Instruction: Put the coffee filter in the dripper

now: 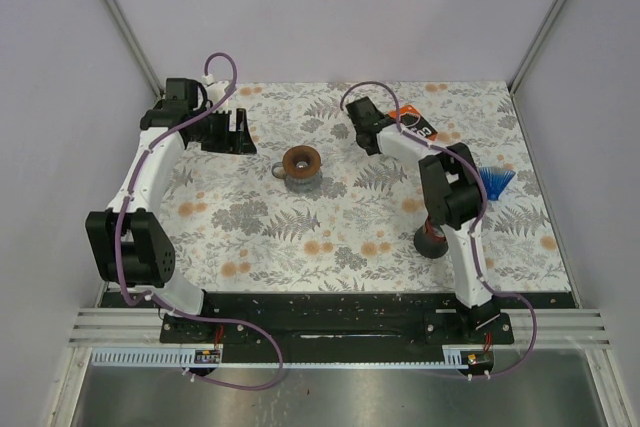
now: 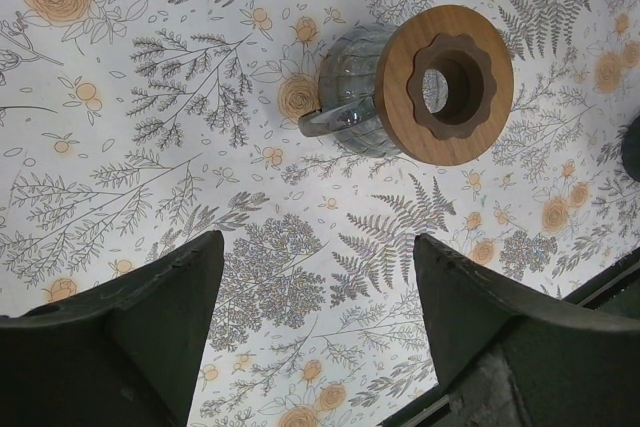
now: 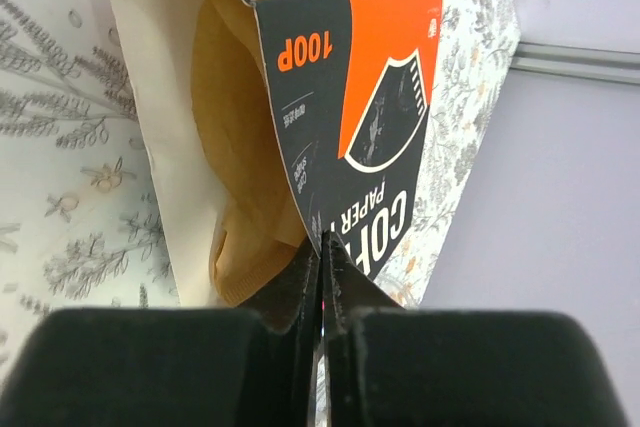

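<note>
The dripper [image 1: 300, 164], a glass body with a handle under a round wooden collar, stands mid-table; it also shows in the left wrist view [image 2: 400, 87], upper right. My left gripper [image 1: 236, 131] [image 2: 318, 242] hangs open and empty above the cloth, to the left of the dripper. The orange-and-black coffee filter box [image 1: 417, 125] [image 3: 360, 97] lies at the back right, its mouth open with brown filters [image 3: 235, 147] inside. My right gripper [image 1: 390, 130] [image 3: 322, 247] is shut on the box's front panel edge, one finger inside over the filters.
A blue fan-shaped brush [image 1: 496, 180] lies at the right edge. A small dark cup [image 1: 431, 240] stands beside the right arm. The purple wall [image 3: 560, 247] rises just behind the box. The black front rail [image 1: 330, 312] runs along the table's near edge.
</note>
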`<action>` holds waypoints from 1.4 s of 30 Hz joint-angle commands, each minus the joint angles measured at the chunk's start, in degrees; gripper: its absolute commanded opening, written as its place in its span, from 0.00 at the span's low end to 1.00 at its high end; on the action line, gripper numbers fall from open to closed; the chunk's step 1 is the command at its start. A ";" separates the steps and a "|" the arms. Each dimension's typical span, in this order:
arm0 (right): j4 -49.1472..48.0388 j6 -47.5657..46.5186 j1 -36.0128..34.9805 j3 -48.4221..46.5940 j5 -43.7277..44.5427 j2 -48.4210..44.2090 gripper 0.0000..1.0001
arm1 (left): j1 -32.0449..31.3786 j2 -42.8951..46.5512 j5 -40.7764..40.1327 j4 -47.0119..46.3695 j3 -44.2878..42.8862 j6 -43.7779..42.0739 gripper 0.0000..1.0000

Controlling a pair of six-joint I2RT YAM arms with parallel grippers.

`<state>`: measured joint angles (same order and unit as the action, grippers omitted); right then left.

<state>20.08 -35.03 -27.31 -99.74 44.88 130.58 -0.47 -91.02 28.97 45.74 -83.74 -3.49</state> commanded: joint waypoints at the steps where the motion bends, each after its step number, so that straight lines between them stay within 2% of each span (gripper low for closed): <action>1: 9.09 10.58 0.41 -3.52 -11.19 -11.91 0.00 | 0.38 3.13 1.35 -1.00 -0.54 -1.96 0.80; 6: 14.72 15.68 0.24 -4.84 -25.17 -21.84 0.00 | 0.38 3.66 3.54 1.63 -4.14 -3.54 0.80; 10: 16.83 17.27 -0.11 -4.32 -32.83 -27.48 0.00 | -0.67 4.89 4.08 2.69 -7.65 -4.42 0.79; 13: 17.63 17.97 -1.34 -3.44 -38.88 -30.99 0.00 | -4.52 6.47 1.10 3.57 -10.73 -6.18 0.80; 16: 17.80 18.41 -3.18 -2.30 -44.43 -34.24 0.00 | -9.53 8.05 -2.16 4.01 -13.46 -7.94 0.85; 20: 17.63 18.32 -6.08 -0.63 -50.50 -37.59 0.00 | -13.23 10.07 -2.25 4.01 -17.14 -8.12 0.88; 26: 18.42 19.82 -9.60 -0.54 -54.63 -38.21 0.00 | -19.56 13.24 -4.10 3.92 -17.95 -11.54 0.86; 28: 18.33 18.95 -10.74 0.16 -55.95 -38.47 0.00 | -19.83 13.33 -4.36 4.01 -18.03 -11.63 0.86; 32: 17.45 18.15 -12.33 1.39 -55.96 -38.83 0.00 | -19.92 11.58 -10.07 3.83 -18.03 -9.00 0.85; 42: 16.05 21.40 -13.56 0.07 -57.71 -37.16 0.00 | -23.26 7.88 -12.71 2.96 -15.66 -5.84 0.82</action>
<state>38.81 -15.03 -39.99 -98.24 -10.41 94.76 -23.00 -82.37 19.25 50.96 -99.68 -11.44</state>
